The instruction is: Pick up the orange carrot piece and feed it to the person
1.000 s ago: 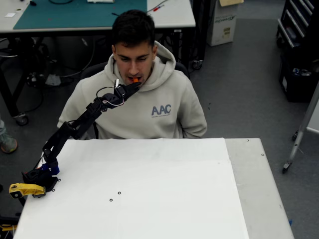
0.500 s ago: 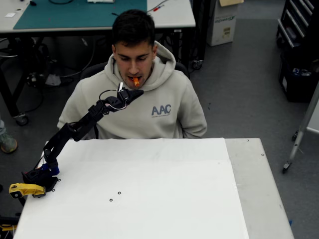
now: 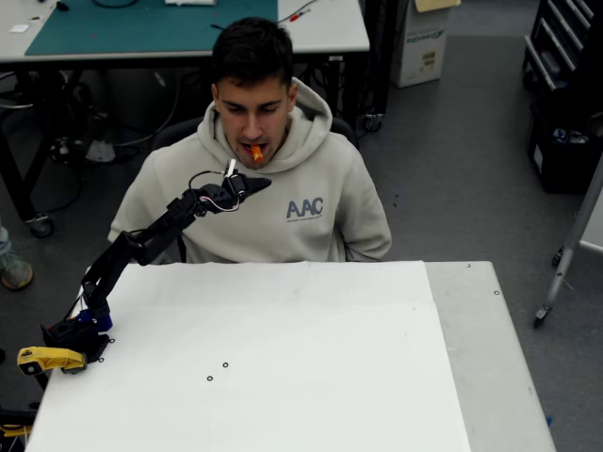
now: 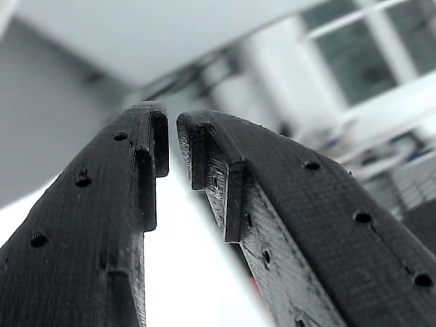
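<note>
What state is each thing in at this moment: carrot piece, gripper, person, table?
Small bright orange carrot piece: held in the person's mouth, clear of the jaws.
Black two-finger gripper: empty, jaws slightly parted, just below the chin.
Person in beige hoodie: seated behind the table.
White table: bare top.

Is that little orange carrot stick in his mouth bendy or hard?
Probably hard: the small orange carrot stick juts straight from the mouth of the person in the beige hoodie without drooping. Likely very light, being tiny. Its rounded stick shape might roll if dropped.
</note>
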Controlling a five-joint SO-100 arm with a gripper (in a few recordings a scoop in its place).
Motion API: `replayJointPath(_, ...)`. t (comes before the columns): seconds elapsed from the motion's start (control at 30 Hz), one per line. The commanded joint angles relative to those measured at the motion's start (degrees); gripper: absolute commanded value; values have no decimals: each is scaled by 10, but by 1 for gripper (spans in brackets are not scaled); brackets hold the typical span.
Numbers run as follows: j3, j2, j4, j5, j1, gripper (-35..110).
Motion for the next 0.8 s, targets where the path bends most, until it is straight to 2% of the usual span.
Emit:
replayJointPath(0.0, 58, 158, 58, 79, 11, -2)
replayJointPath(0.4, 288, 327, 157, 318, 11, -2)
replayJointPath(0.77, 535, 533, 213, 471, 6, -2)
